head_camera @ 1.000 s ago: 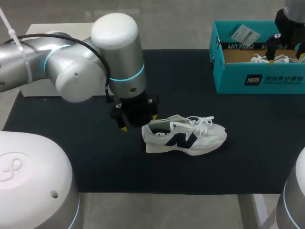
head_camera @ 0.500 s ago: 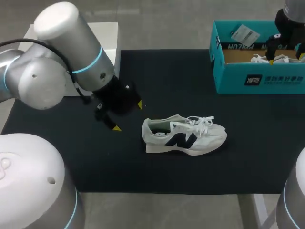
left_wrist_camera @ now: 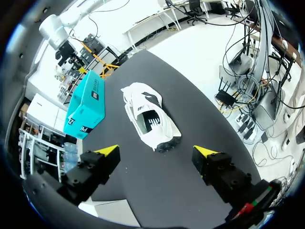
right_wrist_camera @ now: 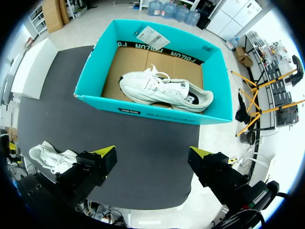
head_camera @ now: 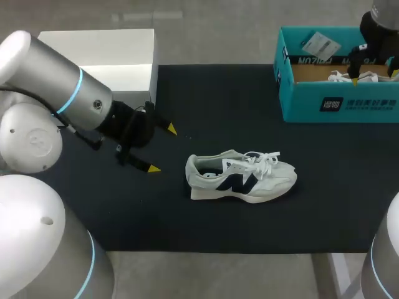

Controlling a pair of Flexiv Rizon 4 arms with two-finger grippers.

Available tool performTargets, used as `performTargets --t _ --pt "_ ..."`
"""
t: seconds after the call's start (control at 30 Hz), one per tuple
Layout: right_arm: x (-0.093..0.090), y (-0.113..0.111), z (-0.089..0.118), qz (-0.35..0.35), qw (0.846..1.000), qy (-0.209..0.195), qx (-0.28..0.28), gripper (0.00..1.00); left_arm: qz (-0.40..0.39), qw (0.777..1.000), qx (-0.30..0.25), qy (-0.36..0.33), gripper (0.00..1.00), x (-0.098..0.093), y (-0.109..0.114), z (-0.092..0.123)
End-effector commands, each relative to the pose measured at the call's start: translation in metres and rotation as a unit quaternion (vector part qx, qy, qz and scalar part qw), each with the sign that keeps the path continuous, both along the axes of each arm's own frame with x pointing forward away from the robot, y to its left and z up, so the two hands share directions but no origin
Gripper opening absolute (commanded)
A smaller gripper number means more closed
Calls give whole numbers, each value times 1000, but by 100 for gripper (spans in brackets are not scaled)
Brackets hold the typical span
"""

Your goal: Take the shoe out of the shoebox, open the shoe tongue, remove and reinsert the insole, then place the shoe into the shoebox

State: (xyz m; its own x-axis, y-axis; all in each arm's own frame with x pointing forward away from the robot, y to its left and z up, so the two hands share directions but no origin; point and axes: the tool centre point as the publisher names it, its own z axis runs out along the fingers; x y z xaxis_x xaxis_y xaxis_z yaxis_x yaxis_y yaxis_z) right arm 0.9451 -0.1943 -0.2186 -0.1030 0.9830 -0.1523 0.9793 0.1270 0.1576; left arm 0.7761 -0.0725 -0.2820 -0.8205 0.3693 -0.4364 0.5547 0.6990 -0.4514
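Standing spread and empty near the shoe (head_camera: 240,176), the left gripper (head_camera: 161,148) risks shoving the heel aside if misaligned.

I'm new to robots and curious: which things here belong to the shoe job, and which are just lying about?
Job: shoe on the mat, teal shoebox.
Lying about: white box, second shoe in the shoebox, paper tag.

A black mat (head_camera: 249,112) lay flat and spread wide under everything. A plain white box (head_camera: 106,53) stood at the mat's far left corner, its side right against the mat's edge. Toward the far right, a small pale paper tag (head_camera: 321,45) lay tilted.
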Motion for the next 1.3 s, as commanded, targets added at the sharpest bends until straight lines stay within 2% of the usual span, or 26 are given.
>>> performTargets --t 0.03,0.2,0.3,0.53,0.8,0.97,1.3 --pt "-1 0 -1 -1 1000 -1 -1 100 117 988 -101 21 100 -2 13 -23" --pt "-1 0 -1 -1 1000 -1 -1 100 163 972 -138 96 100 1 14 -42" --pt "-1 0 -1 -1 1000 -1 -1 100 167 972 -140 94 100 5 13 -54" --pt "-1 0 -1 -1 1000 -1 -1 100 196 954 -184 133 100 20 4 -76" --pt "-1 0 -1 -1 1000 -1 -1 100 179 960 -158 148 100 29 -15 -91" --pt "-1 0 -1 -1 1000 -1 -1 100 186 950 -155 196 100 31 -26 -96" --pt "-1 0 -1 -1 1000 -1 -1 100 190 945 -157 217 100 29 -39 -111"
